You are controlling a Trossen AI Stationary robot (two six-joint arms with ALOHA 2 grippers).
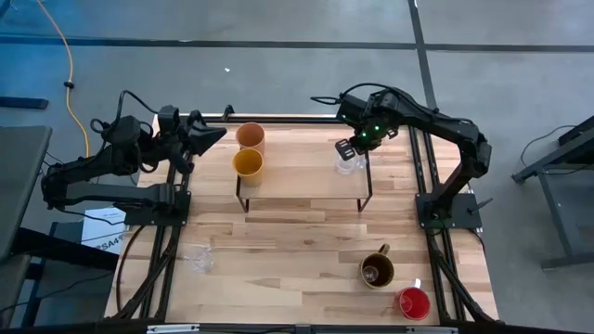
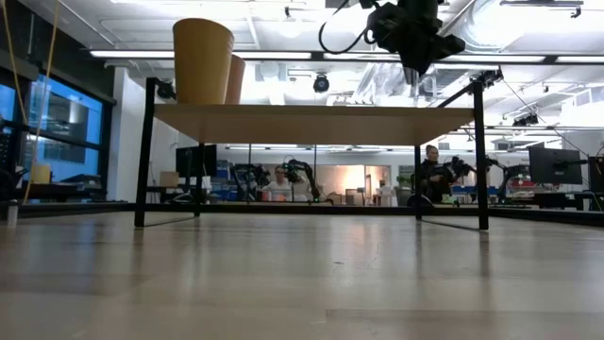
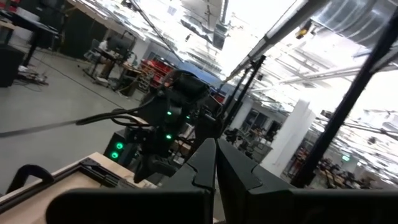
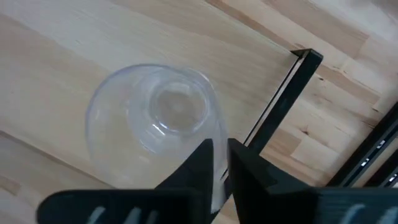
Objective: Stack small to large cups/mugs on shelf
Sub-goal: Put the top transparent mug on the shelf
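The shelf [image 1: 302, 181] stands at the table's far middle. A peach tumbler [image 1: 251, 136] and a yellow-orange cup [image 1: 248, 164] stand on its left end; both show in the low view [image 2: 203, 59]. My right gripper [image 1: 347, 152] is above the shelf's right part, shut on a clear glass mug [image 4: 152, 121]. My left gripper [image 1: 212, 135] is shut and empty, off the shelf's far left corner. A second clear glass mug [image 1: 201, 260], a brown handled mug [image 1: 376, 271] and a red-pink cup [image 1: 414, 302] stand on the table. My right gripper pinches the clear glass mug at its side [image 4: 219, 155] toward the shelf's right end, between its two fingers. Whether that part is rim or handle, I cannot tell. The fingers come from above, pointing down. The mug is upright, mouth up, over the shelf top [image 4: 74, 56]; whether it rests there, I cannot tell.
The shelf's black frame corner [image 4: 305, 59] is close to the held mug. The shelf's middle [image 1: 302, 162] is bare wood. The table's near middle [image 1: 297, 250] is bare wood between the glass mug at near left and the mugs at near right.
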